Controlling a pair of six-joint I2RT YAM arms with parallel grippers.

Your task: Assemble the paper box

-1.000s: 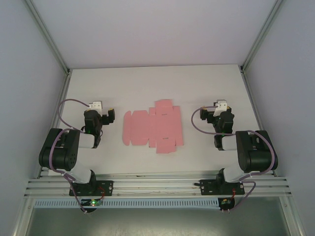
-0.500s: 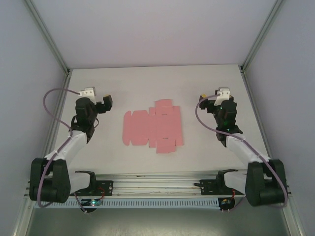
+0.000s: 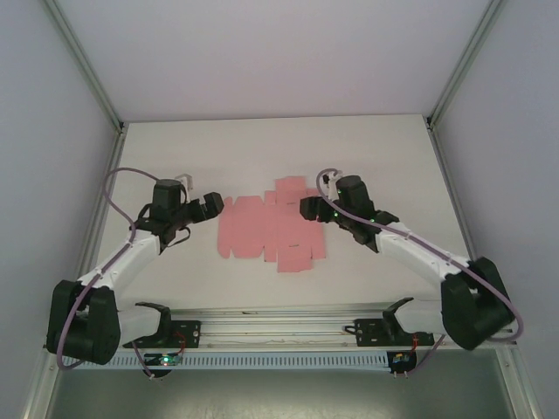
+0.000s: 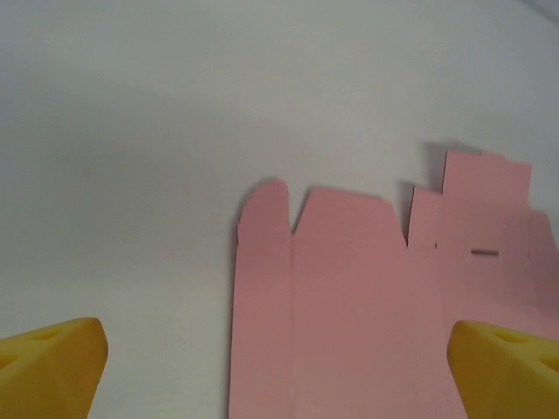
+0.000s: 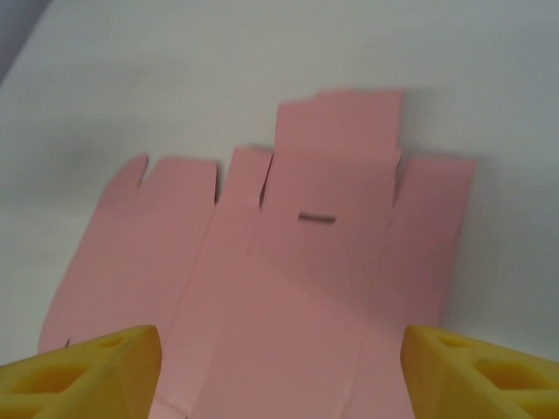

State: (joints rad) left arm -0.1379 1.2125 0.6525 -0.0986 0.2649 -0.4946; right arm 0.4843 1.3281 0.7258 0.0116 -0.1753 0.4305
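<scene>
The paper box (image 3: 271,225) is lying flat mid-desk (image 3: 262,148), the left gripper (image 3: 212,206) hovering at its 9 o'clock edge and the right gripper (image 3: 307,208) hovering over its 3 o'clock side.

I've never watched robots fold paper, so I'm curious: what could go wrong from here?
The paper box lies flat on the table, so it might slide instead of lifting. The right gripper, open above its flaps, could crease one. The left gripper faces it across the sheet; the two might bump.

The paper box (image 3: 262,231) is thin pink card, matt and smooth, with faint creases. My tabletop (image 3: 376,148) looks matt white and smooth; the near rails (image 3: 279,327) are dull bare metal.
</scene>
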